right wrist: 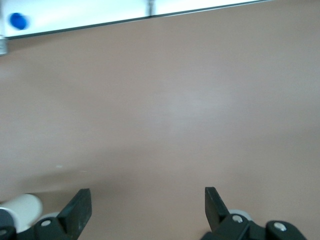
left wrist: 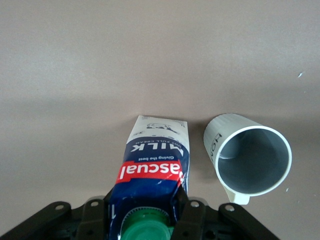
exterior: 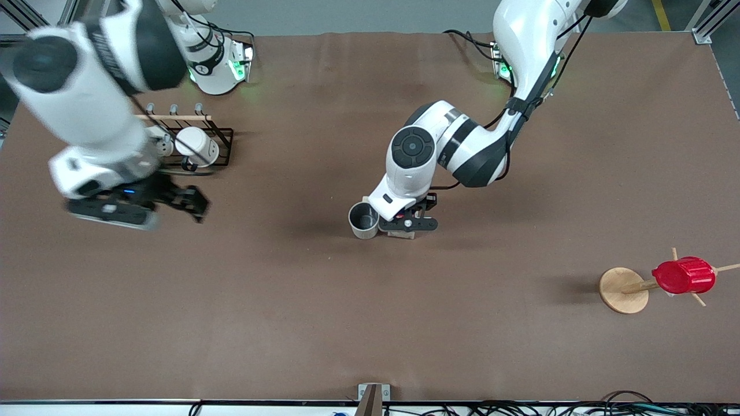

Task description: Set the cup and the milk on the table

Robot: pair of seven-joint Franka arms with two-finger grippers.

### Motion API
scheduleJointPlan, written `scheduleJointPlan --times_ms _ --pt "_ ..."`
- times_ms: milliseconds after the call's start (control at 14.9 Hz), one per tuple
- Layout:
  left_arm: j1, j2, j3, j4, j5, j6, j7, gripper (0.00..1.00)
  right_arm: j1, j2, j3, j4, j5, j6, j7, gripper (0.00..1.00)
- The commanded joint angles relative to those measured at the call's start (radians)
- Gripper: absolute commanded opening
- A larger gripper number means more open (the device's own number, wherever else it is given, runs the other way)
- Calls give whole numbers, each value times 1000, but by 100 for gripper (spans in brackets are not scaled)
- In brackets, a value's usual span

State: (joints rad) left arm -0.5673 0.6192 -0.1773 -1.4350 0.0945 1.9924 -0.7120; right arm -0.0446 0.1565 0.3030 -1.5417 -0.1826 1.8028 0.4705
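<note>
The milk (left wrist: 152,165), a dark-blue and white carton with a red band and green cap, stands on the brown table (exterior: 370,323) near its middle. My left gripper (exterior: 407,224) is over it and shut on its top; in the left wrist view (left wrist: 145,212) a finger (left wrist: 192,212) presses each side. From the front the gripper hides most of the carton. The cup (exterior: 364,220), off-white with a grey inside, stands upright on the table right beside the milk, toward the right arm's end (left wrist: 248,157). My right gripper (exterior: 193,202) is open and empty over bare table (right wrist: 147,200).
A black wire rack (exterior: 222,144) with a wooden bar holds white mugs (exterior: 196,145) near the right arm's base. A red ribbed cup (exterior: 683,275) hangs on a wooden stand (exterior: 623,290) toward the left arm's end, nearer the front camera.
</note>
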Motion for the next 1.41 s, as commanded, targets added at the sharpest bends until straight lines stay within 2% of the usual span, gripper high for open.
scheduleJointPlan --times_ms 0,134,201,268,402,537,738,939,1140,1341 --pt "-8 17 6 31 -15 -24 -3 28 0 -100 -144 -55 101 -63 -154 100" --pt "-2 16 6 31 -13 -24 0 50 3 -143 -255 -55 172 -126 -260 100" --pt "4 13 6 31 -13 -24 0 62 3 -161 -284 -54 175 -160 -288 100" --pt "7 7 7 31 -13 -24 0 76 3 -184 -301 -49 175 -190 -296 100" --pt "10 -3 15 31 -9 -24 2 100 2 -192 -309 21 166 -282 -300 100" --pt "12 -36 16 31 -6 -24 0 100 5 -184 -305 57 173 -330 -303 100" --pt "58 -123 15 22 -7 -26 -4 100 12 -166 -292 78 163 -326 -344 100" --pt "127 -220 9 11 -15 -114 6 100 11 -166 -297 78 167 -326 -428 100" --pt "197 -338 6 -86 -15 -132 38 100 9 -166 -297 78 170 -322 -428 100" --pt "297 -409 4 -163 -48 -126 202 100 9 -166 -297 78 170 -322 -428 100"
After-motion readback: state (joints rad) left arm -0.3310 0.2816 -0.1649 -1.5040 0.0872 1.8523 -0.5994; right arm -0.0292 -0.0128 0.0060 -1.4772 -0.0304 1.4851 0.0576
